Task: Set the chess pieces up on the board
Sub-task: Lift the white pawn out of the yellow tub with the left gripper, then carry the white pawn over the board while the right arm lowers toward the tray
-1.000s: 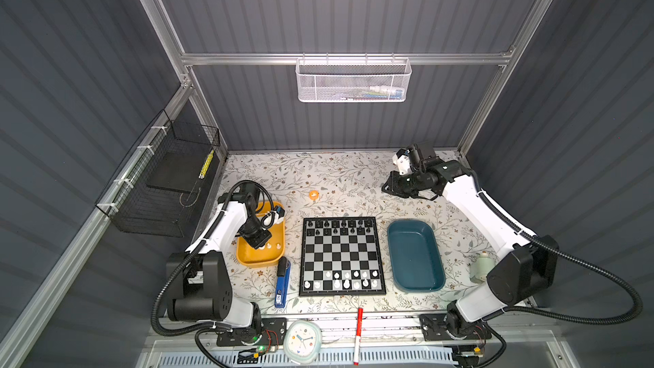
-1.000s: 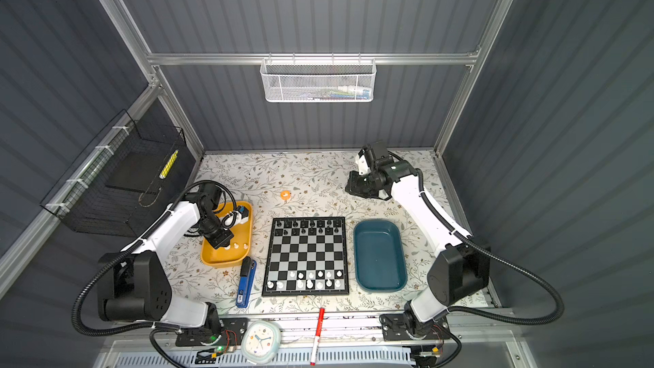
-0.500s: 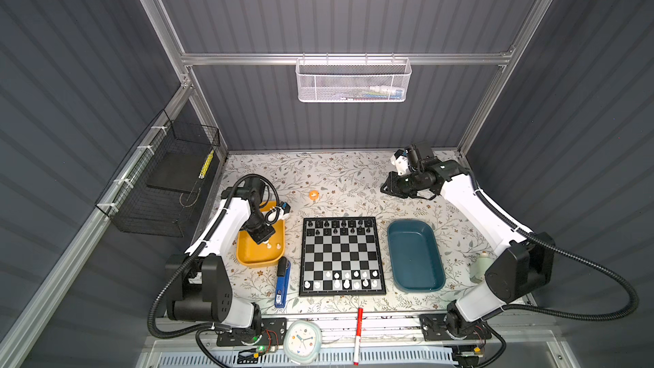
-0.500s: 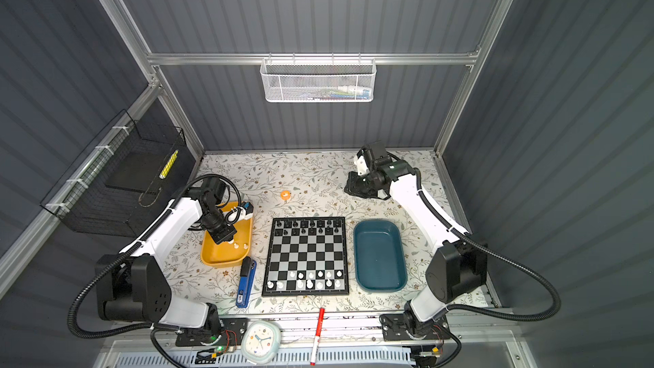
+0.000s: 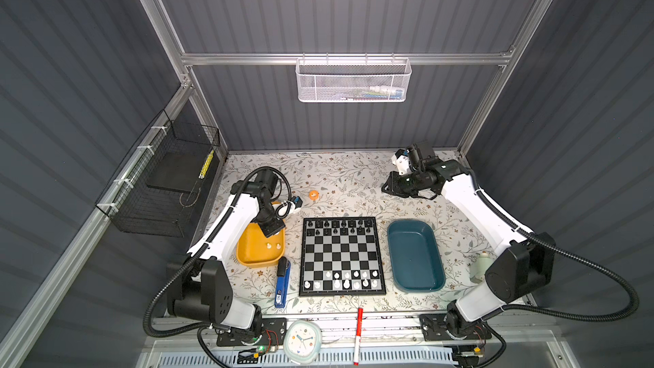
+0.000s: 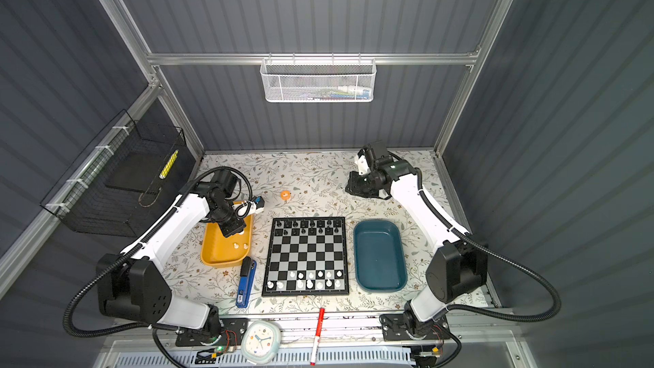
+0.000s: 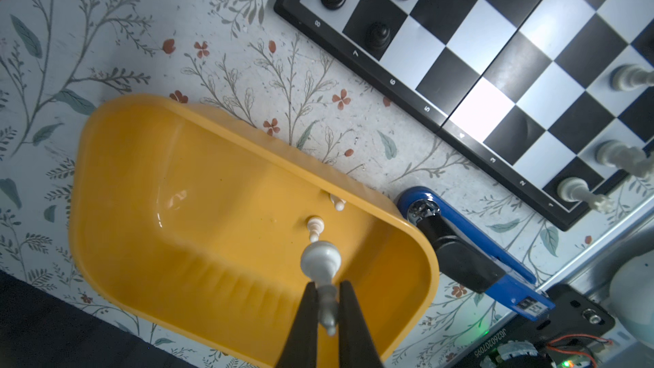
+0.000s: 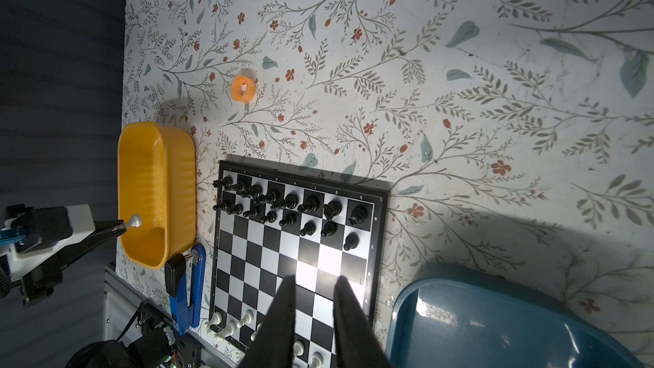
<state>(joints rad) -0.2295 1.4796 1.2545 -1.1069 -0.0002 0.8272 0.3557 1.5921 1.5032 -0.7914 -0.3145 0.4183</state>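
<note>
Right, I've got the left gripper (image 7: pixel 327 288) over the far right end of the yellow tray (image 7: pixel 148 171); its fingers (image 7: pixel 304 316) are pinching the narrow end of a white piece (image 7: pixel 320 261), and the wide round end sticks out past the tips; in the right wrist view that piece sits at about rim height, off the tray floor. Two loose white pieces (image 7: pixel 315 226) lie on the tray floor just beyond it, one against the wall on the board's side.

Over to the right gripper (image 8: pixel 315 279); it hangs above the table at the far right, farther back than the teal tray (image 5: pixel 414 260); its fingers (image 8: pixel 283 313) are a little parted, checkered squares show through the gap, and nothing is between them.

The board (image 5: pixel 341 256) lies flat in the middle of the table, between the two trays and touching neither; black pieces (image 5: pixel 339 227) stand along its two far rows; white pieces (image 5: pixel 346 279) stand on its two near rows, with bare squares among them.

A blue stapler (image 5: pixel 282 283) lies just beside the board's left edge, on the near side of the yellow tray; an orange tape roll (image 5: pixel 313 194) sits on the table on the far side of the board's far left corner.
</note>
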